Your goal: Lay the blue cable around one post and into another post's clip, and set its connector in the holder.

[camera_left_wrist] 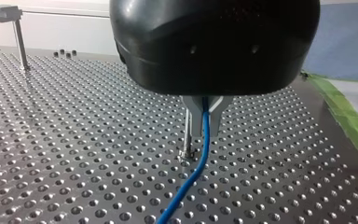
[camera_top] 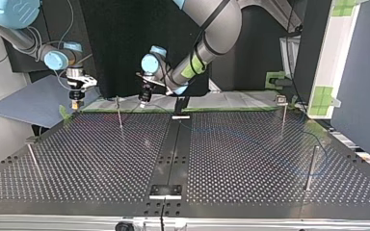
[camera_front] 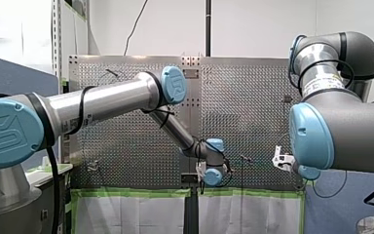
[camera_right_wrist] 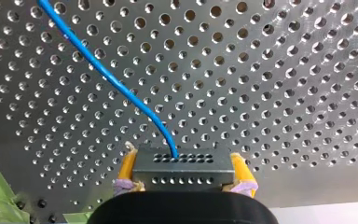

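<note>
Perforated table (camera_top: pixel 250 159), listed from the edge nearest the top view's camera to the far edge. Near edge, middle: small plate (camera_top: pixel 165 190) on the dark centre strip (camera_top: pixel 173 149). Side edges, nearer half: one thin post (camera_top: pixel 33 162) at that view's left, one upright post (camera_top: pixel 312 166) at its right. Far edge: clip-topped post (camera_top: pixel 283 113) toward the right corner and slim post (camera_top: pixel 120 113) left of the middle. My left gripper (camera_top: pixel 143 101) hangs near the slim post, its metal fingers (camera_left_wrist: pixel 190 114) clenched on the blue cable (camera_left_wrist: pixel 200 158), which runs down from them over the holes. Far corner at that view's left: my right gripper (camera_top: pixel 76 105), its yellow pads (camera_right_wrist: pixel 127 169) grasping the dark connector (camera_right_wrist: pixel 182 163) above the table. The cable leaves the connector's face and runs off across the perforations.
</note>
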